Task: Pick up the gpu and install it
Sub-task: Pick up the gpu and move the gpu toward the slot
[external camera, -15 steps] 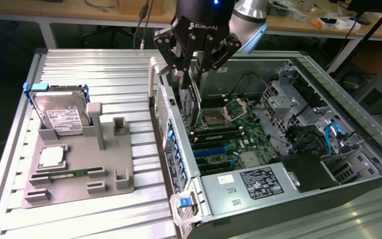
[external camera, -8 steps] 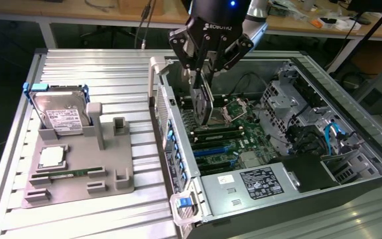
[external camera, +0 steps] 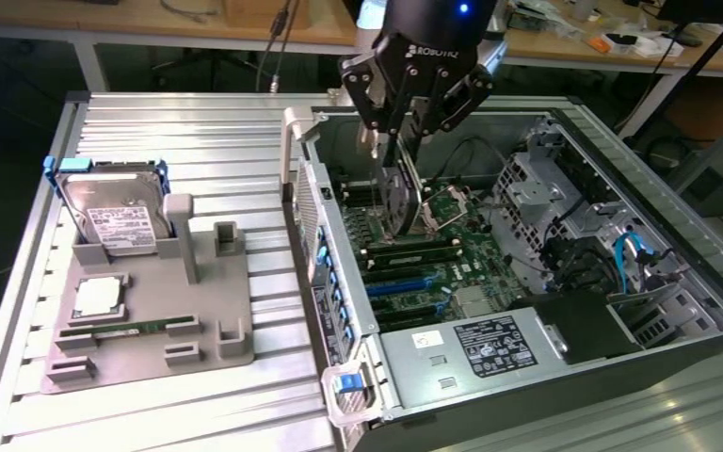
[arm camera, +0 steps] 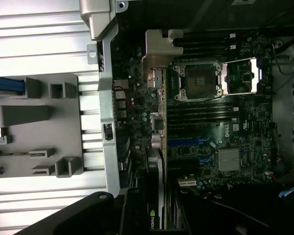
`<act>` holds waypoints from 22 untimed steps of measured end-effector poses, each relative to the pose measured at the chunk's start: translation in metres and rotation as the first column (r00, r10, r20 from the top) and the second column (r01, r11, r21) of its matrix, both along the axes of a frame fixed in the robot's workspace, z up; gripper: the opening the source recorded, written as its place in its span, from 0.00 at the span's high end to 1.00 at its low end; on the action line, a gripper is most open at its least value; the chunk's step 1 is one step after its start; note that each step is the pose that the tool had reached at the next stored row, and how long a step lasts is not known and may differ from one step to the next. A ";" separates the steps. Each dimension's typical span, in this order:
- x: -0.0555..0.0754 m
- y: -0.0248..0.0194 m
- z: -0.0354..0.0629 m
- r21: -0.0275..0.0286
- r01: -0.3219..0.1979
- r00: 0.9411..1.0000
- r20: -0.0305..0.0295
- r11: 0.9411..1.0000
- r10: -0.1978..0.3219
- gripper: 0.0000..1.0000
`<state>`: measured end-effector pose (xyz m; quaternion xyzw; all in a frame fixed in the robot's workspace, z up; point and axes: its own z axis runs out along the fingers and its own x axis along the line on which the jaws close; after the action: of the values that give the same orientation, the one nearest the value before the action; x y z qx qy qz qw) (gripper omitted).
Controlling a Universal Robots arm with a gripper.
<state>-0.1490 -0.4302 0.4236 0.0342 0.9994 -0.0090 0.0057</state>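
Here, a ribbed metal counter (external camera: 161, 122) fills the exterior view. An open computer case (external camera: 305, 188) lies on it from the centre out toward three o'clock, its green motherboard (external camera: 462, 235) facing up. A grey parts holder (external camera: 211, 320) sits toward eight o'clock. It carries a silver hard drive (external camera: 117, 212) with blue rails standing at its ten o'clock corner, a square processor chip (external camera: 95, 297) below that, and a narrow green memory stick (external camera: 129, 330) lying flat toward its six o'clock edge.

At twelve o'clock the black pincer (external camera: 393, 132) reaches down into the case, its fingers closed on the upper edge of the gpu (external camera: 399, 198). The card hangs on edge over the motherboard, apart from the holder. Whether its lower edge touches a slot cannot be told.

In the wrist view the gpu's silvery end bracket (arm camera: 157, 54) points toward the top of the picture, and the card is seen edge-on above the board.

The gpu looks light and stiff but fragile. A grip on the cooler and board edges seems safest, away from the gold contacts and fan. The thin card could twist if pushed unevenly.
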 end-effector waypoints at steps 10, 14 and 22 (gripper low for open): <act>0.015 0.0013 0.0000 -0.002 0.000 1.000 0.000 1.000 0.000 0.73; 0.019 0.0021 0.0000 -0.003 0.000 1.000 0.000 1.000 0.000 0.73; 0.030 0.0032 -0.0001 -0.007 0.000 1.000 0.000 1.000 0.000 0.73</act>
<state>-0.1190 -0.4270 0.4235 0.0341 0.9993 -0.0126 0.0058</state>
